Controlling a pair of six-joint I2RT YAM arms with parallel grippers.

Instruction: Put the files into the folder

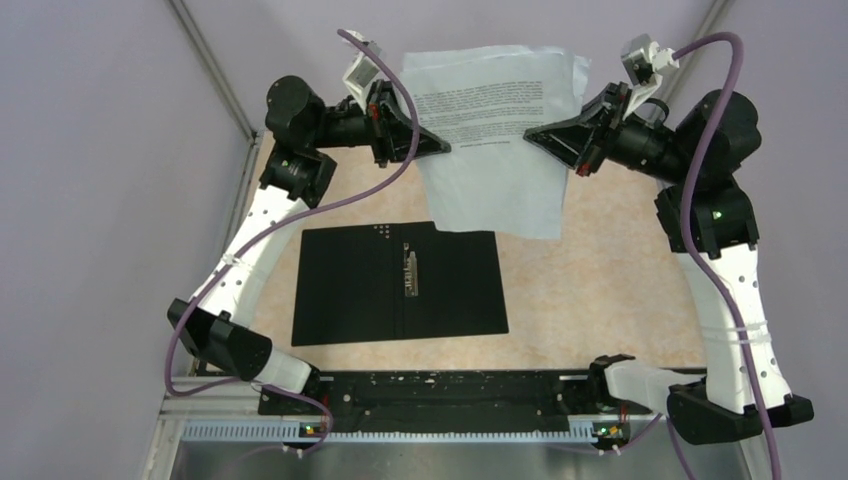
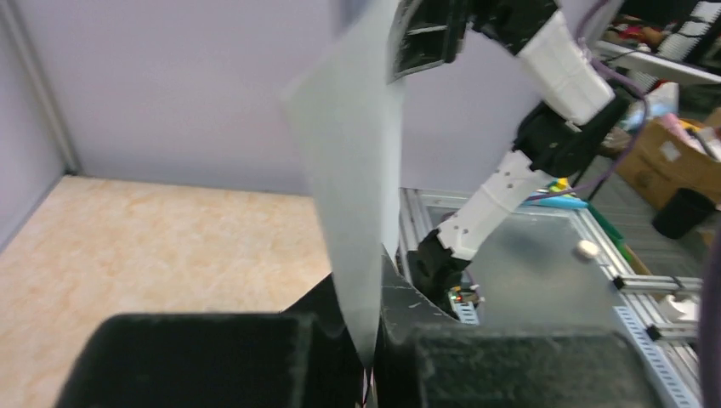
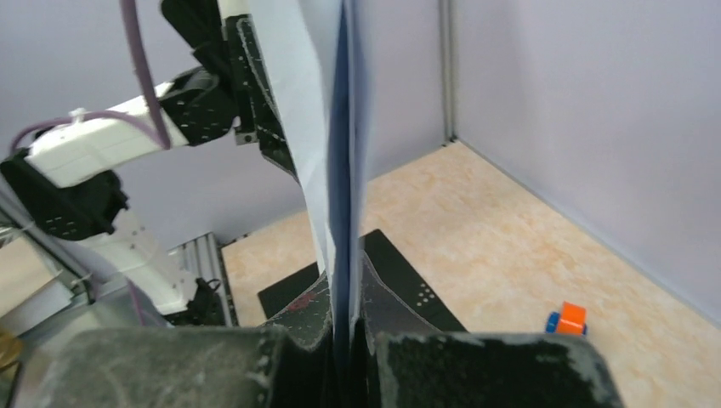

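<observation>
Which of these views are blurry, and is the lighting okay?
Top external: evenly lit and sharp, though the print on the files is too small to read. Left wrist: the files and the left tool are soft, near the lens. Right wrist: the same blur up close; the toy truck is clearer.

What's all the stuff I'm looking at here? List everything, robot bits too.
files: thin stack, exact count unclear, white with printed text, held in the air between the claws
folder: one, open, black inside showing, flat on the table
clip strip: one, metal, down the folder's middle
toy truck: one, blue and orange, on the table, seen only by the right wrist camera
table: one, beige marbled
walls: pale purple, around the table
left claw: one, black, shut on the files' left edge
right claw: one, black, shut on the files' right edge
left arm, right arm: one each, white and black, purple cables
</observation>
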